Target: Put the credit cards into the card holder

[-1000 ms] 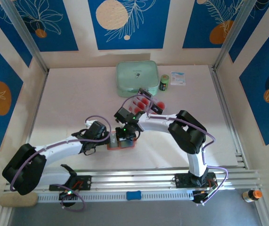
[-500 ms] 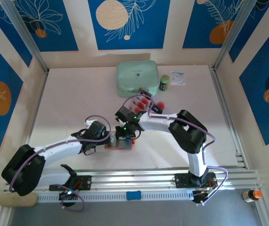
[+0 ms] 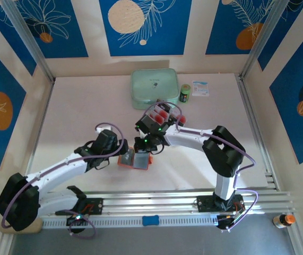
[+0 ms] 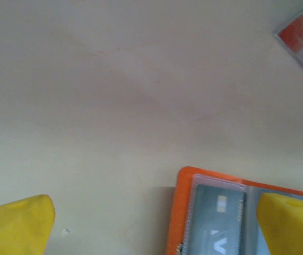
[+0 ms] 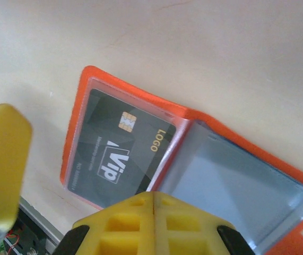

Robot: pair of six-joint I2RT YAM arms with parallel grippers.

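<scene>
L gripper (image 4: 154,226) spread wide, R gripper (image 5: 154,210) pinched closed.

"Vip", "LOGO": card (image 5: 122,154) in card holder (image 5: 86,75)

The open orange-red fold-over card holder (image 5: 236,186) lies near the front of the pale worktop (image 3: 77,106), with a dark plastic card (image 5: 120,149) in its left sleeve. The left claw (image 4: 152,226) straddles the holder's left end and the right claw (image 5: 154,215) hangs over its middle. Just behind lies a clear pack of round red things. Farther back sits a mint-green rounded case (image 3: 153,88), with a small green jar (image 3: 185,93) and a white packet (image 3: 200,88) to its right.
</scene>
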